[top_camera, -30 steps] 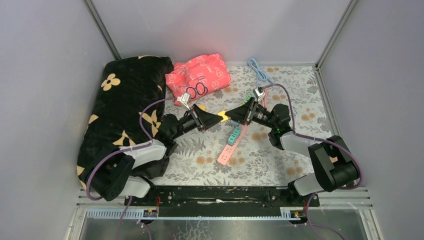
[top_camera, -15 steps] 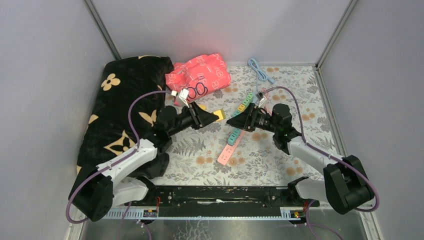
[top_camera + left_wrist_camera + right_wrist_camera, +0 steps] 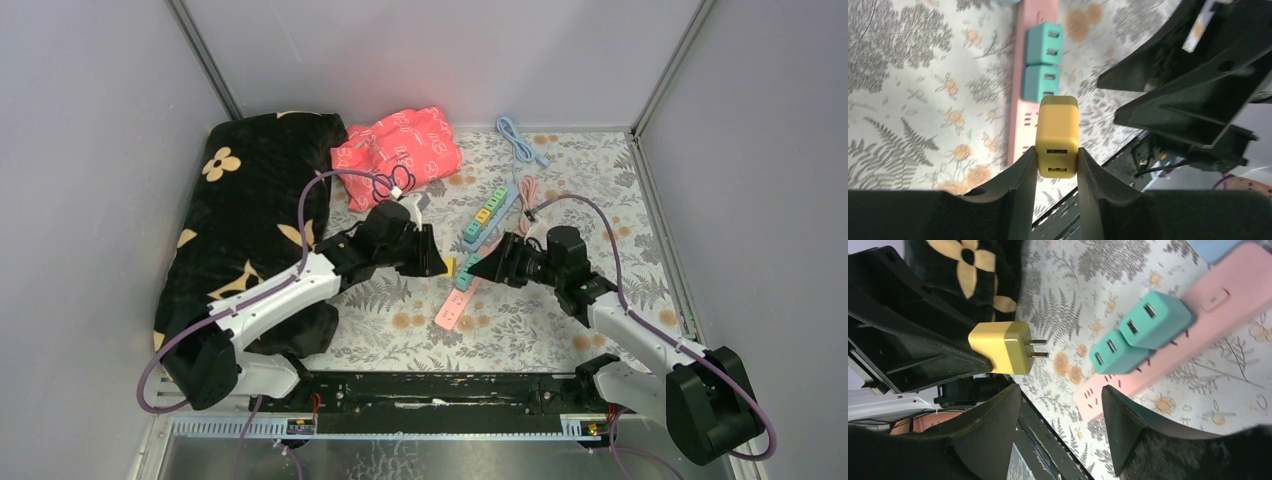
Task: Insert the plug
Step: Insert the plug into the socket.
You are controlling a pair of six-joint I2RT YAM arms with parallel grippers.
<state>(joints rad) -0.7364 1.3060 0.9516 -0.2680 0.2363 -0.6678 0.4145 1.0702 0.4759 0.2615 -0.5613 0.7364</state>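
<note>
Left gripper point(image 3: 1057, 162) clamped on yellow plug point(image 3: 1058, 125) mid-frame, right gripper point(image 3: 1060, 390) apart, empty; I'd square the prongs over pink strip point(image 3: 1023, 125) slots below teal adapters point(image 3: 1043, 85), then press straight.

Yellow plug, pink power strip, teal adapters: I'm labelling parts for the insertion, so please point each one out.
yellow plug point(image 3: 1057, 132): left wrist view, middle of its body.
pink power strip point(image 3: 1243, 285): right wrist view, bare top surface past the adapters.
teal adapters point(image 3: 1155, 320): right wrist view, body of the upper one.
</note>
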